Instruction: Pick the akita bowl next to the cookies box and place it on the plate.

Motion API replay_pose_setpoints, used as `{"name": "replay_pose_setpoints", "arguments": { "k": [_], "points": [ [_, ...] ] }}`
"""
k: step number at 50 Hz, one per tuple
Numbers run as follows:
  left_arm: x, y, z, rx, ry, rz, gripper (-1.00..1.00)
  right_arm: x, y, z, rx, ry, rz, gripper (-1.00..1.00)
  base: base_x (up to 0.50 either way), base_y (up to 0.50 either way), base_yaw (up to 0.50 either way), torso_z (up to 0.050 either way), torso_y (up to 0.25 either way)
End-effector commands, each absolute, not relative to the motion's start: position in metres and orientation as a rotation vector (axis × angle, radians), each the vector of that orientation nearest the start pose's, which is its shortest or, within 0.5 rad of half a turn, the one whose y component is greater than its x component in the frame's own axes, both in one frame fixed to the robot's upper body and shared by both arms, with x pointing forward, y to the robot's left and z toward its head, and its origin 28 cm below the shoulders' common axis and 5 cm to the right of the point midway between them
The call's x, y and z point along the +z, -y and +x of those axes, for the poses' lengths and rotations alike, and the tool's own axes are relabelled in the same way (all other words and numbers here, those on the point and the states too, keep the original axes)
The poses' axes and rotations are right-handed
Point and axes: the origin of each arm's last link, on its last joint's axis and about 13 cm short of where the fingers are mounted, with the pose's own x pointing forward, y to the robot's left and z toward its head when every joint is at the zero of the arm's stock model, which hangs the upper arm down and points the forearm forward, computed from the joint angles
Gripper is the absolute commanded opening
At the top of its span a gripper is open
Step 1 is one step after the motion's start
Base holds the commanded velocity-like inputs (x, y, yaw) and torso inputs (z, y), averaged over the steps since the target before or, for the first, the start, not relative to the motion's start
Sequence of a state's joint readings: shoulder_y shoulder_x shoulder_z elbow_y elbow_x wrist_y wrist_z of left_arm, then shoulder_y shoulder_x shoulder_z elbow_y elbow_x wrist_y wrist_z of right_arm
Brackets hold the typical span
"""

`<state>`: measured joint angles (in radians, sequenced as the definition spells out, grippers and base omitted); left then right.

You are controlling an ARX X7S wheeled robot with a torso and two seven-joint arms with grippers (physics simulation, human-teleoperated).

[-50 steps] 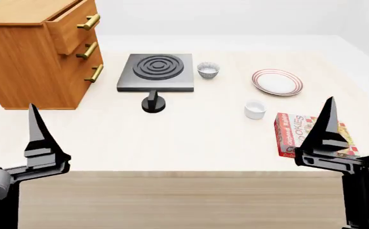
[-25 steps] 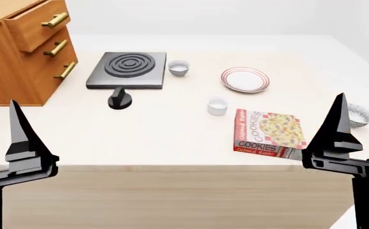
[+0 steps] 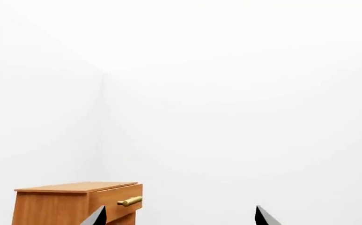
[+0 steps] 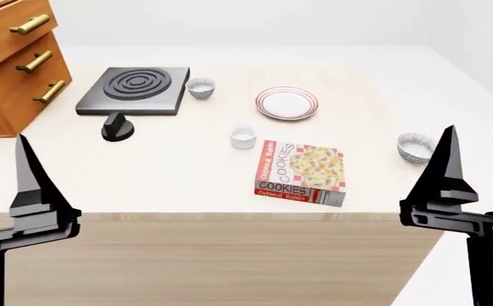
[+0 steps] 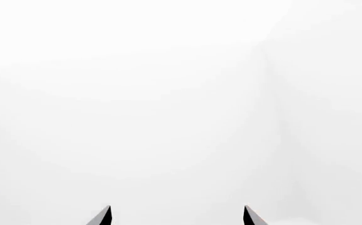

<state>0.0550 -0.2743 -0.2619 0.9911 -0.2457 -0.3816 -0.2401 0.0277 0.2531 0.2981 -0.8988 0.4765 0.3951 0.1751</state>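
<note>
Head view: akita bowl [image 4: 416, 148] upright right of cookies box [image 4: 302, 172]; both end effectors released.

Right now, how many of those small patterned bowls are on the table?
2. One akita bowl sits right of the cookies box, near the table's right edge; the other bowl sits beside the black burner.

A light wooden table [image 4: 161, 178] carries a flat black square burner plate with raised rings [image 4: 134, 90]. Just in front of it sits a small black round knob [image 4: 117, 129]. A plain white cup [image 4: 243, 137] stands near the middle. At the far left corner stands an orange-brown wooden drawer cabinet with brass handles [image 4: 8, 70].
</note>
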Motion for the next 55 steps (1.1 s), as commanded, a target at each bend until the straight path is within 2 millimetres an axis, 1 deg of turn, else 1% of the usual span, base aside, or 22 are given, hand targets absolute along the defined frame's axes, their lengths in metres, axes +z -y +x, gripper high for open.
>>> {"name": "replay_pose_setpoints", "arguments": {
  "k": [1,12,26,29,39,55],
  "points": [
    [0.1872,-0.2605,0.1499,0.233,0.59,0.087,1.0,0.1828,0.1511,0.1685,-0.092,0.558,0.098,1.0,0.0,0.0,0.0,0.0,0.0],
    [0.1872,-0.2605,0.1498,0.232,0.59,0.087,1.0,0.1832,0.1513,0.1683,-0.09,0.556,0.107,1.0,0.0,-0.01,0.0,0.0,0.0],
    [0.1868,-0.2603,0.1506,0.233,0.59,0.088,1.0,0.183,0.1512,0.1693,-0.092,0.559,0.103,1.0,0.0,-0.48,0.0,0.0,0.0],
    [0.1869,-0.2604,0.1507,0.233,0.59,0.087,1.0,0.1829,0.1504,0.1694,-0.094,0.563,0.081,1.0,0.0,0.0,0.0,0.0,0.0],
    [0.1869,-0.2604,0.15,0.233,0.59,0.088,1.0,0.1839,0.1508,0.168,-0.089,0.565,0.093,1.0,0.01,0.0,0.0,0.0,0.0],
    [0.1872,-0.2608,0.1492,0.232,0.588,0.088,1.0,0.185,0.1511,0.1666,-0.092,0.564,0.103,1.0,0.48,0.0,0.0,0.0,0.0]
  ]
}}
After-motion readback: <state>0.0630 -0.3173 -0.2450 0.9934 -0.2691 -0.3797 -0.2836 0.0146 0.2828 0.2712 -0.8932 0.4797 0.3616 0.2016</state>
